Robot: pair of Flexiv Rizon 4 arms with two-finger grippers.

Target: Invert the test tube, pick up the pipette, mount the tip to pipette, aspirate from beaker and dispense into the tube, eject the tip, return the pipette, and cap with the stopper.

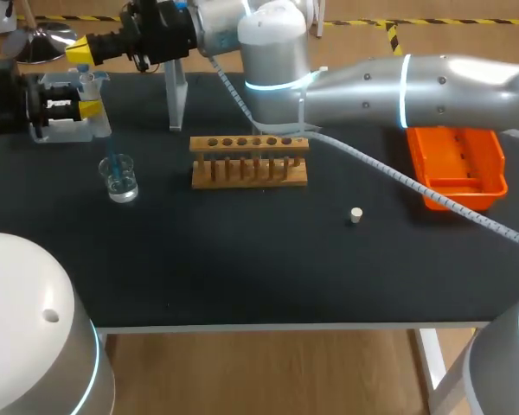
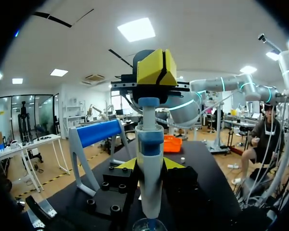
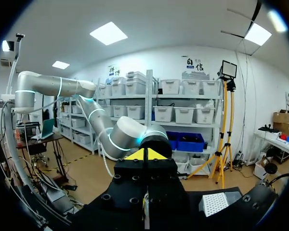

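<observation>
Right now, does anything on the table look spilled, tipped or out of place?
Nothing stands out. The beaker stands upright with no liquid around it, the wooden rack sits square, and the pipette is upright in the left gripper. The stopper lies alone on the table, apparently waiting for capping.

Left arm (image 1: 4, 104) comes in at the far-left edge, wrist roughly level, left jaws clamped from both sides on the pipette (image 2: 149, 159), holding it upright. Right arm (image 1: 432, 82) reaches across the far side, well past centre, forearm near horizontal. Right jaws are closed tip to tip, with the yellow tips (image 2: 156, 67) right at the pipette's top end, above the left jaws.
</observation>
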